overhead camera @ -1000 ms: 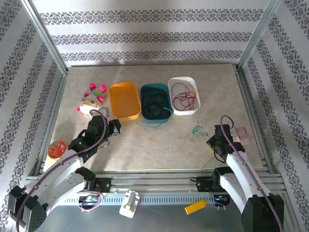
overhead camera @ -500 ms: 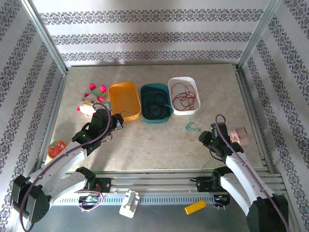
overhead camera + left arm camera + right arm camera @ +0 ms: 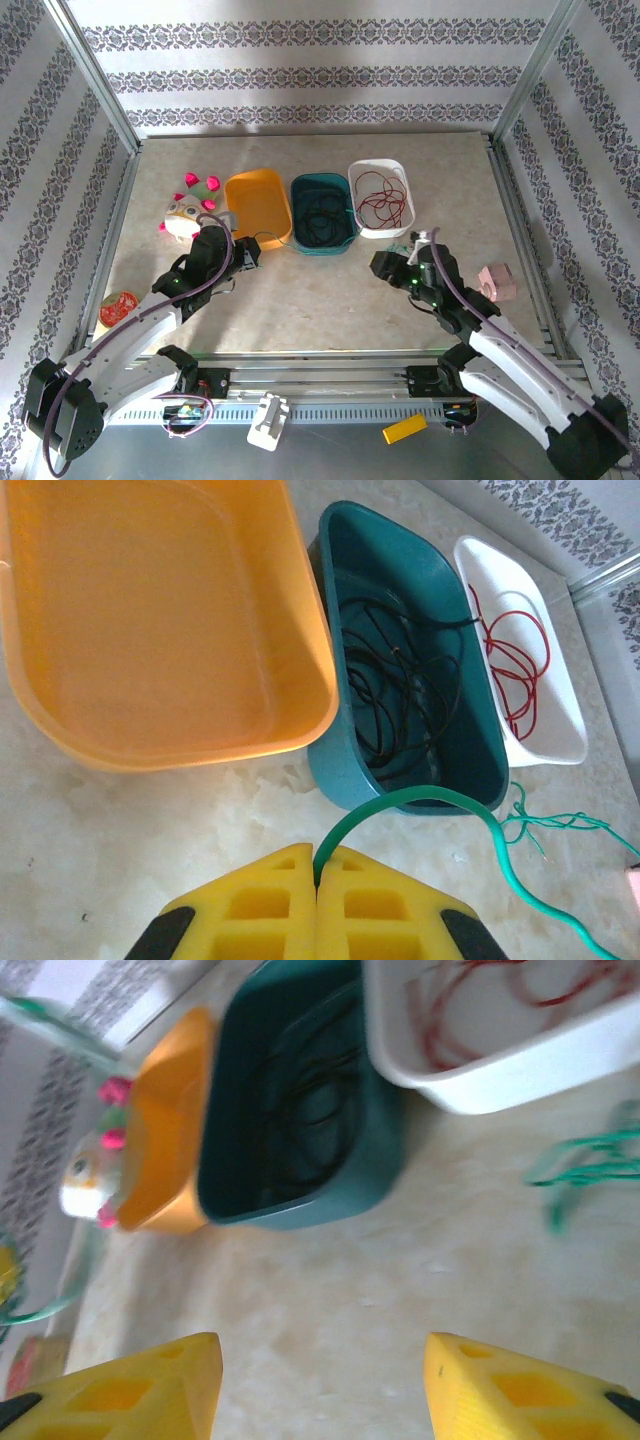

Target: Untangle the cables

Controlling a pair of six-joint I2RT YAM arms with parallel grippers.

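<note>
change in the last second: right gripper (image 3: 322,1345) let go. a second ago it was pinched shut, well right of the teal tray (image 3: 300,190), with the loose end of the green cable (image 3: 440,798) bunched just in front of it. now its jaws stand wide with nothing between them, and the arm has swung in to sit just off the teal tray's front-right corner.

the frayed end of the green cable has come along too. it now lies on the table near that same corner, blurred in the right wrist view.

left gripper (image 3: 317,865) stays clamped on the other end of the green cable. it has crept up to just left of the teal tray's front edge. from the pinch the cable arcs across the front of the teal tray and runs off to the right.

black cables (image 3: 400,690) are coiled inside the teal tray. red cables (image 3: 520,670) are in the white tray (image 3: 560,750) to its right. the orange tray (image 3: 310,630) to its left is bare.

my read: green is free of the other two and held at one end only. what's probably left is dragging it left past the teal tray into the orange one. watch the trailing end for a snag on the teal tray's front wall.
</note>
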